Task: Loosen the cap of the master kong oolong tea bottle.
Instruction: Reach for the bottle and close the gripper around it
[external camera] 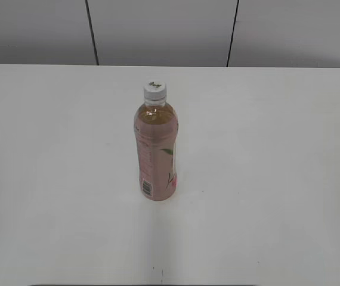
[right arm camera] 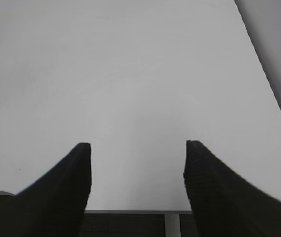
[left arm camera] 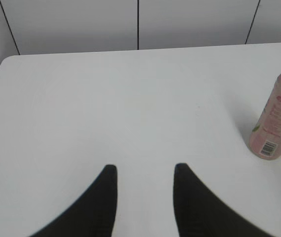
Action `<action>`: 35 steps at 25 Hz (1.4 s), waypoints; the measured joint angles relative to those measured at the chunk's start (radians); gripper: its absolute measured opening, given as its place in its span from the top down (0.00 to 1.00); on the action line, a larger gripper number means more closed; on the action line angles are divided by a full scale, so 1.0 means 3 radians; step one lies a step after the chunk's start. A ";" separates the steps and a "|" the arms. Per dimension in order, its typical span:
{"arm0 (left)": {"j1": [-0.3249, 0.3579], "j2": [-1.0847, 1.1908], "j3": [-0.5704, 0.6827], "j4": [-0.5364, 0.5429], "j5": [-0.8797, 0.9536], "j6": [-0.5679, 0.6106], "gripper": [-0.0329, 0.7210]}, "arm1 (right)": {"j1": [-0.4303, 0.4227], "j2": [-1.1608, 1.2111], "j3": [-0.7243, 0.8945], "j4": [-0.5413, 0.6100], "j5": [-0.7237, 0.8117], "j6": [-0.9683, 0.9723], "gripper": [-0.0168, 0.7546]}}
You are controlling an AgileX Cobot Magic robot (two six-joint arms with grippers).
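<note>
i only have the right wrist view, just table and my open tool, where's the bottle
Observer: The bottle stands upright mid-table in the exterior view, untouched.
Operator: cap still on it
Observer: Yes, the white cap sits on the neck.
Operator: left tool near it
Observer: No. The left tool is open over bare table, with the bottle off to its right, apart from it.
</note>
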 joint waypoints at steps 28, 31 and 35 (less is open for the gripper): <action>0.0000 0.0115 -0.0008 0.0000 -0.0024 0.0000 0.63 | 0.0000 0.0000 0.0000 0.0000 0.0000 0.0000 0.38; 0.0000 0.0388 -0.0036 0.0003 -0.0183 0.0003 0.63 | 0.0000 0.0000 0.0000 0.0000 0.0000 0.0000 0.38; 0.0000 0.0812 -0.0040 -0.0165 -0.0891 0.0003 0.63 | 0.0000 0.0000 0.0000 0.0000 0.0000 0.0000 0.38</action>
